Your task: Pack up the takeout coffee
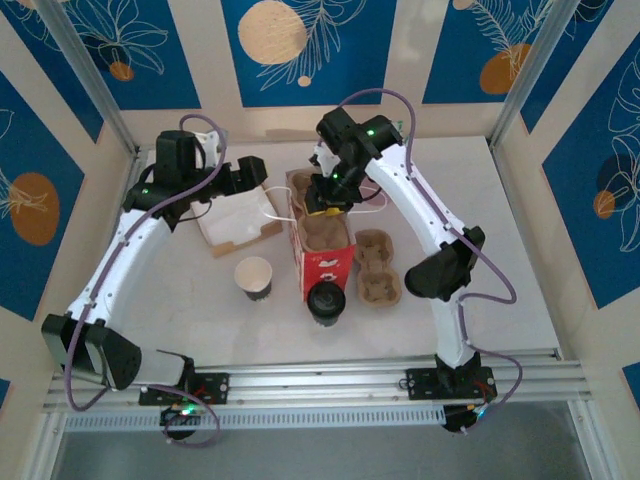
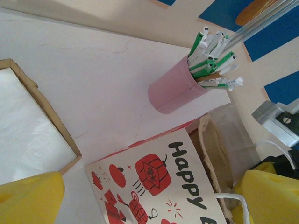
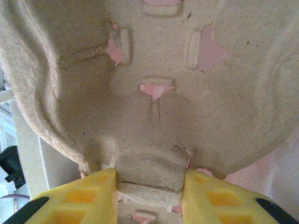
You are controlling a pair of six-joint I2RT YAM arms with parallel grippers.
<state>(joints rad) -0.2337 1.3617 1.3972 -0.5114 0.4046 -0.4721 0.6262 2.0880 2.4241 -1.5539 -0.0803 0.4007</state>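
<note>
Okay, bag (image 1: 325,268) stands mid-table, mouth up, long axis running near to far, red printed face toward the near edge. Right gripper (image 3: 149,179) sits over the bag mouth, fingers pinching the middle bridge of a pulp tray (image 3: 154,93) that lies inside the bag. A second tray (image 1: 378,268) lies flat just right of the bag, long axis also near to far. Lidded cup (image 1: 326,300) is upright against the bag's near face. Open cup (image 1: 254,277) is upright to the left. Left gripper (image 1: 250,178) is spread wide, holding nothing, above the napkin box (image 1: 235,225). Pink straw cup (image 2: 175,91) stands toward the far edge.
</note>
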